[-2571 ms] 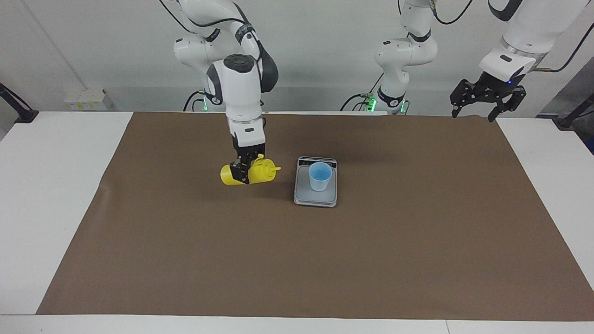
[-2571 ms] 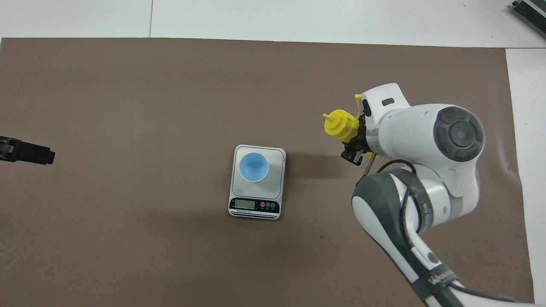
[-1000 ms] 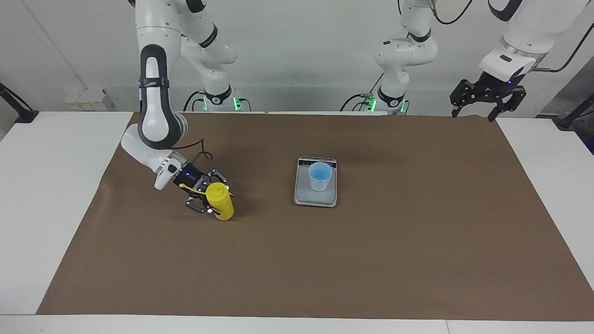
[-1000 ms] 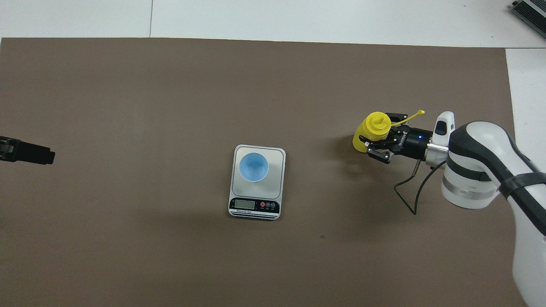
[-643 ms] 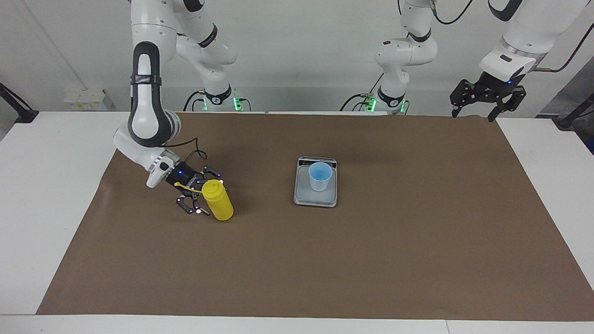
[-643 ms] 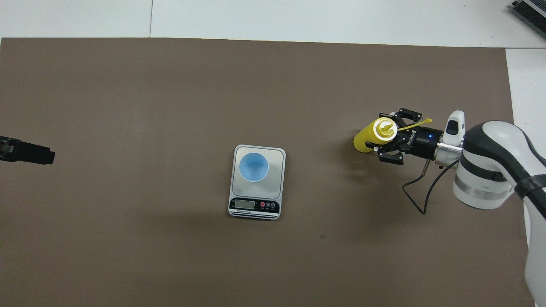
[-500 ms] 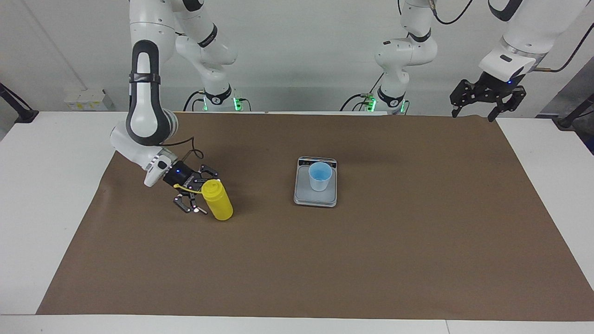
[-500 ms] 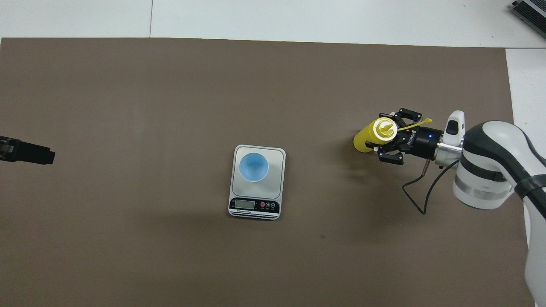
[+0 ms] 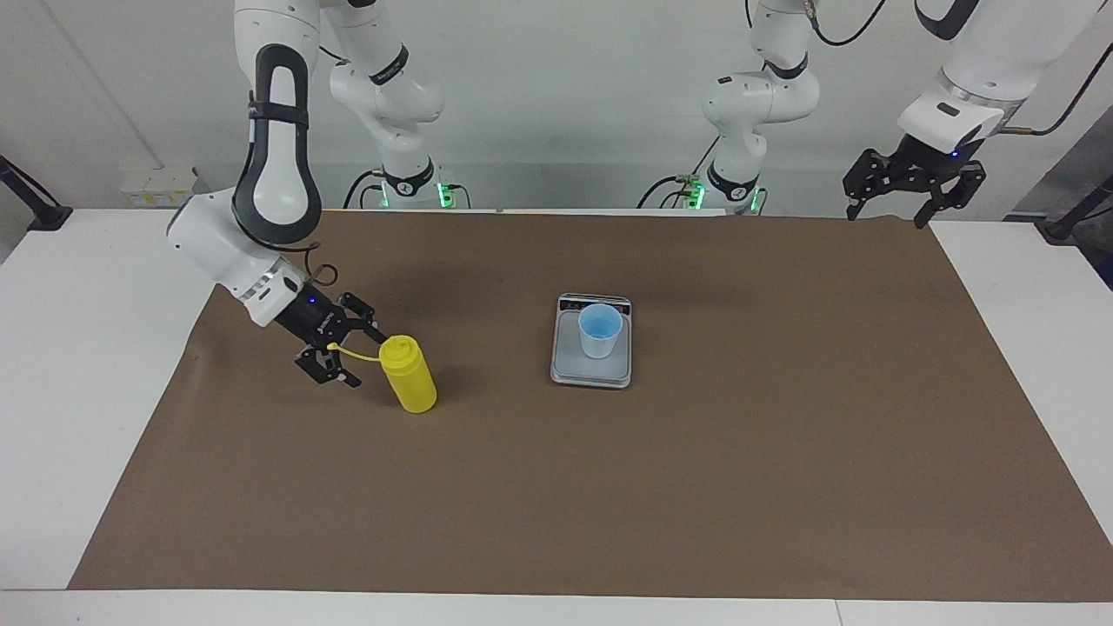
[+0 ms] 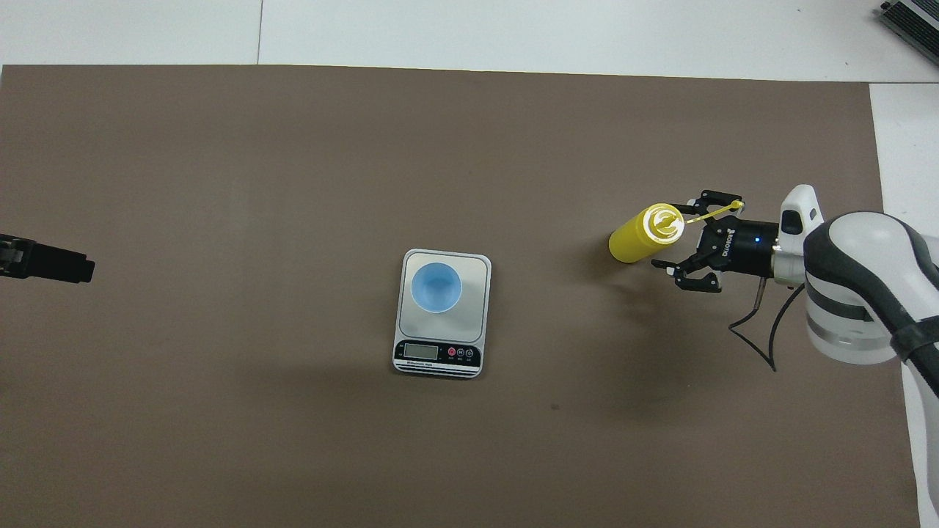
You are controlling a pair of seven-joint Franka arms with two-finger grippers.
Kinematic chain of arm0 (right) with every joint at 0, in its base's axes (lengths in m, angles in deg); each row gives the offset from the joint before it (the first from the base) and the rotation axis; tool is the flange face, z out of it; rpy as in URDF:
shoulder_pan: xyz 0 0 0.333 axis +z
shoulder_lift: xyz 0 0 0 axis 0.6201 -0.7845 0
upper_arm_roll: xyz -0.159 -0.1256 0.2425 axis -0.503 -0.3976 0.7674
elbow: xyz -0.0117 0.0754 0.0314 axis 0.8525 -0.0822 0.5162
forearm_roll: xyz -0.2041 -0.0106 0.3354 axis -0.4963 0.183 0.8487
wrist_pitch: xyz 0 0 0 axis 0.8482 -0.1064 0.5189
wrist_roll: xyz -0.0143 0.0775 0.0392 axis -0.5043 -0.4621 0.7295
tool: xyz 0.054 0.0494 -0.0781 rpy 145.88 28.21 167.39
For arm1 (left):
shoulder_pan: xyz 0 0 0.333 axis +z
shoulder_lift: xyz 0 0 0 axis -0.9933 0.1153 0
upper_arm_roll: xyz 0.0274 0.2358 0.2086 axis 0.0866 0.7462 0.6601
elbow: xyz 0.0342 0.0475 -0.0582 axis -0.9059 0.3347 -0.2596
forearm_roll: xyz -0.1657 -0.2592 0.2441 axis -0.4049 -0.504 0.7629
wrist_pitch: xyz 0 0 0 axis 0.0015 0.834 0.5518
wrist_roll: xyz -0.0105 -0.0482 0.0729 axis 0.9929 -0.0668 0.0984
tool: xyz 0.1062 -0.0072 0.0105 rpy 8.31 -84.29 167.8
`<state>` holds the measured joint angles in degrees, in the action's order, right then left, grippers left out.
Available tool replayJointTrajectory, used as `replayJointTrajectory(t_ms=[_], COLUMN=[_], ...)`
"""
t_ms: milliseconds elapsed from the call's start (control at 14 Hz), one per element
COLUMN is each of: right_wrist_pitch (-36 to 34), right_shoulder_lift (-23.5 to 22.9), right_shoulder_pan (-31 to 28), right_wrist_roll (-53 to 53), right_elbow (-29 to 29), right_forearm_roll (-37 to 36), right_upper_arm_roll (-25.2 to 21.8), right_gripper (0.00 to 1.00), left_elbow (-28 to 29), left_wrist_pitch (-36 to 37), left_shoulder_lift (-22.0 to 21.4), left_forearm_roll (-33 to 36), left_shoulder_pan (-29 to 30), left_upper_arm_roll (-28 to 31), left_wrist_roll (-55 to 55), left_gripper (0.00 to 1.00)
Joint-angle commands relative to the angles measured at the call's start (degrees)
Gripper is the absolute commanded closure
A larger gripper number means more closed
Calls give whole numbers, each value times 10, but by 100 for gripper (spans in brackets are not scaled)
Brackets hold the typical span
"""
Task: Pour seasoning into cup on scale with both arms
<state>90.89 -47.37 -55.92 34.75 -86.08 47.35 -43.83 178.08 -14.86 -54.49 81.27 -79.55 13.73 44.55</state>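
Brown paper mat [image 9: 609,487] covers the white bench [image 9: 78,391]; the right gripper [image 9: 341,354] hangs low just beside the upright seasoning [image 9: 409,376], fingers spread apart and holding nothing; the left gripper [image 9: 911,184], fingers apart, waits over the mat's corner; the scale [image 9: 591,369] carries the cup [image 9: 599,330] mid-mat; its display writing is unreadable.

One seasoning bottle [image 9: 409,375], one cup [image 9: 600,330], one scale [image 9: 591,371], two arms [image 9: 276,165].
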Motion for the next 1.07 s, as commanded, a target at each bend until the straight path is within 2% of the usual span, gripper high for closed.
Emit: replayJointTrajectory(t_ms=[0,286,571,1000], right_wrist_pitch=[-37,-40,-59,-108], right_shoulder_lift=[18,55,60,60], right_shoulder_pan=[-22,-16,13,84], right_wrist_roll=[-34,-125,-249,-564], right_elbow=[24,33,85,166], right_forearm_roll=[-78,-162,-254,-374], right_upper_arm_roll=[0,2,15,16], right_gripper=[0,0,0,0], left_elbow=[9,9,9,9], left_wrist_pitch=[5,6,6,5], left_shoulder_lift=[-11,-11,-11,-11], left_forearm_roll=[7,7,7,7], left_shoulder_pan=[2,2,2,2], left_upper_arm_roll=[0,0,0,0], left_wrist_roll=[1,1,1,1], left_gripper=[0,0,0,0])
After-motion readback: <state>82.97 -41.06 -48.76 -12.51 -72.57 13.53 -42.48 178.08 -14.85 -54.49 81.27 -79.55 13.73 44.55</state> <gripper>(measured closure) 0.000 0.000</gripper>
